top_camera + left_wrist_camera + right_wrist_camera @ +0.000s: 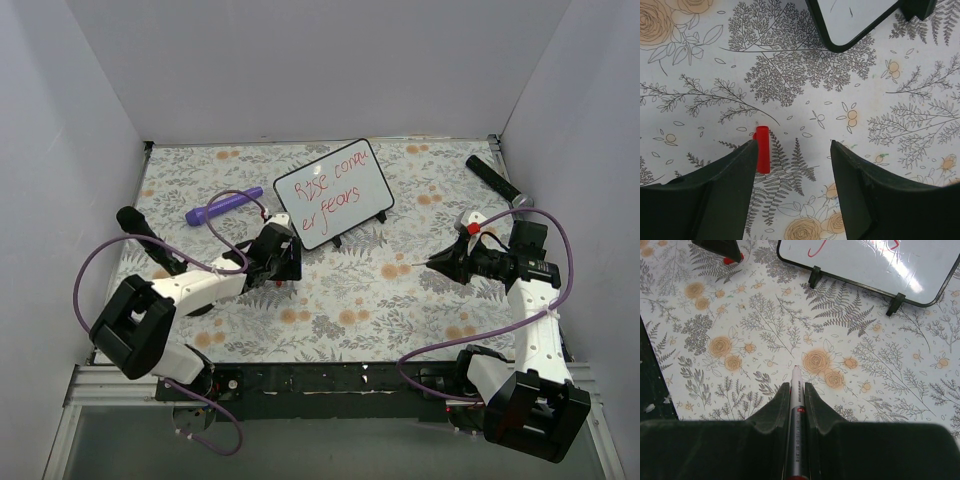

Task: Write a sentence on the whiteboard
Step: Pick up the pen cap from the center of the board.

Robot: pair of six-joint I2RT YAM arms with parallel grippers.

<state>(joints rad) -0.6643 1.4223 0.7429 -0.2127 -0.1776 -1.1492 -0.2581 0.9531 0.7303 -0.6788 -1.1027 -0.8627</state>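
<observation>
Black left pincer (792, 144): released, fingers apart, straddling a small red cap (761, 150) that lies on the flowered cloth (805, 85) below, nearer to one finger than the other.

Black right pincer (797, 386): clenched on a slim pen (795, 415), bare tip forward, pointing over the cloth and well short of the board.

Whiteboard (368, 203): propped on a black wire stand (896, 304) at the middle rear of the table, just beyond the left pincer. It carries the sentence (305, 187) in red, two slanted lines.

Step in hand, by judgement: writing looks finished and the pen is being capped.

Next move calls for the left fingers to pinch the cap squarely, then for cap mouth and pen tip to be lined up.

Also present: purple marker-like stick (225, 207), rear left; black cylinder (493, 176), rear right.

Containers: none visible.
</observation>
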